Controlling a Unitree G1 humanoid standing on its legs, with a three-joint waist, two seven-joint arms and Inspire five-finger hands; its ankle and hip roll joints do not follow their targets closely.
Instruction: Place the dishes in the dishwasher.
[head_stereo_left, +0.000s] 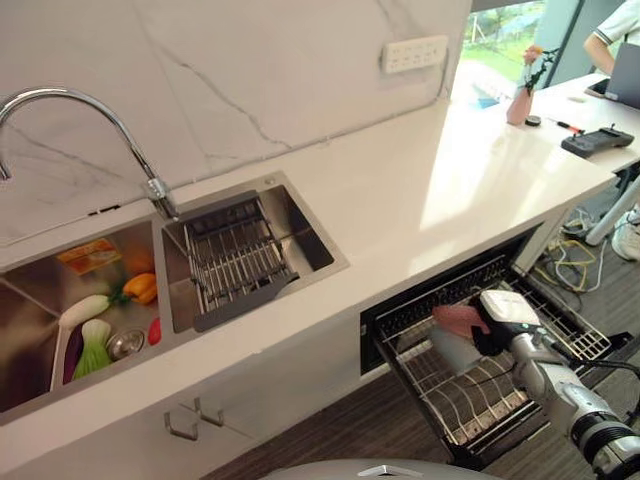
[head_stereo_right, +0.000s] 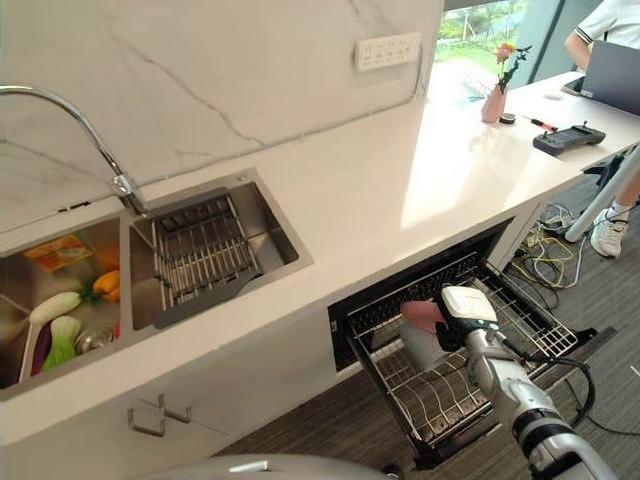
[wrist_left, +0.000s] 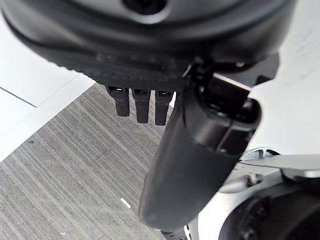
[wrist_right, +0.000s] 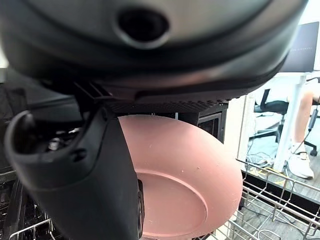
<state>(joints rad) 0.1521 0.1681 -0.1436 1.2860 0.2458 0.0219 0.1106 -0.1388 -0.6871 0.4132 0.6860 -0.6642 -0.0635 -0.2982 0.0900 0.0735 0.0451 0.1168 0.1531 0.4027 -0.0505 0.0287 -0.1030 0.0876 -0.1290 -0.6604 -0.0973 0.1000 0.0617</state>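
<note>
Pink plate (wrist_right: 185, 180), round with a raised foot ring, pinched in right hand (head_stereo_left: 492, 330) over the wire rack (head_stereo_left: 470, 400) of the pulled-out dishwasher drawer, near its back edge; right wrist view shows the plate's underside; left hand (wrist_left: 145, 102) fingers straight, over striped floor (wrist_left: 65, 170)

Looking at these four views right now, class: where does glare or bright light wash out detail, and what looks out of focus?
In the left eye view, window light glares off the countertop toward its far end. In the right wrist view, the right hand looms dark and soft, while the pink plate it holds reads clearly. In the left wrist view, the left hand is a blurred dark bulk over the striped floor.
</note>
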